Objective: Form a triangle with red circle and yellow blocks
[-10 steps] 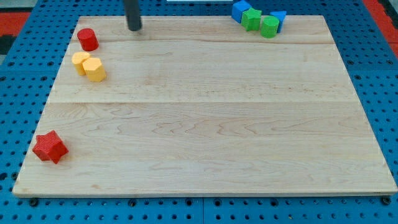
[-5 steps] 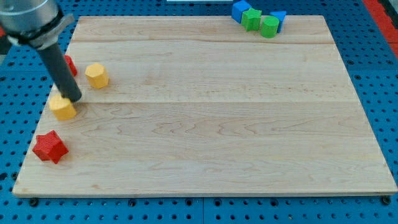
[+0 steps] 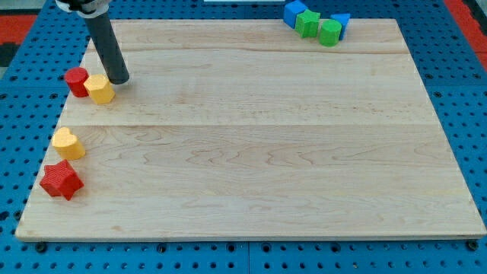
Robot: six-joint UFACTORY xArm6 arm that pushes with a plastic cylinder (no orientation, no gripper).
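Observation:
The red circle block (image 3: 77,81) stands near the board's left edge, touching a yellow hexagon block (image 3: 100,88) on its right. My tip (image 3: 119,78) rests just right of the yellow hexagon, touching or nearly touching it. A second yellow block, heart-shaped (image 3: 68,144), lies lower down by the left edge, just above the red star block (image 3: 60,180).
At the view's top right, two blue blocks (image 3: 294,11) (image 3: 341,20) and two green blocks (image 3: 308,23) (image 3: 329,32) cluster at the edge of the wooden board (image 3: 266,152). The blue pegboard surrounds the board.
My tip moved up and right, from the yellow heart to the right side of the yellow hexagon. The hexagon slid left against the red circle. The yellow heart shifted slightly down-left.

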